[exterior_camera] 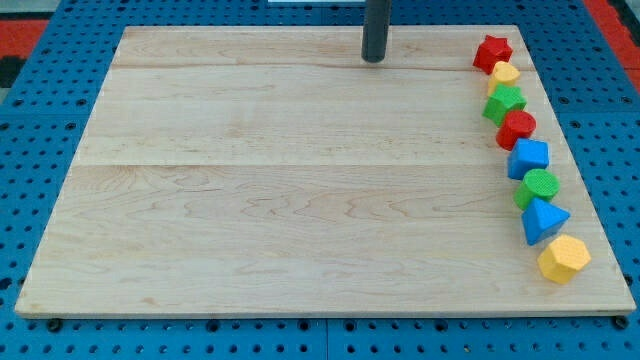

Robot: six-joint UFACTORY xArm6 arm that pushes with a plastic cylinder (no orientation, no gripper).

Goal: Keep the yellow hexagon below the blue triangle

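Observation:
The yellow hexagon (564, 259) lies at the view's lower right, near the board's right edge. The blue triangle (543, 220) sits just above it and a little to its left, touching or nearly touching it. Both are the lowest pieces of a column of blocks along the right edge. My tip (374, 58) is at the view's top centre, far to the left of and above both blocks, touching none.
Above the blue triangle the column runs upward: a green round block (540, 187), a blue block (529, 158), a red round block (517, 129), a green block (504, 103), a small yellow block (504, 75) and a red star (492, 52). The wooden board (300, 180) lies on blue pegboard.

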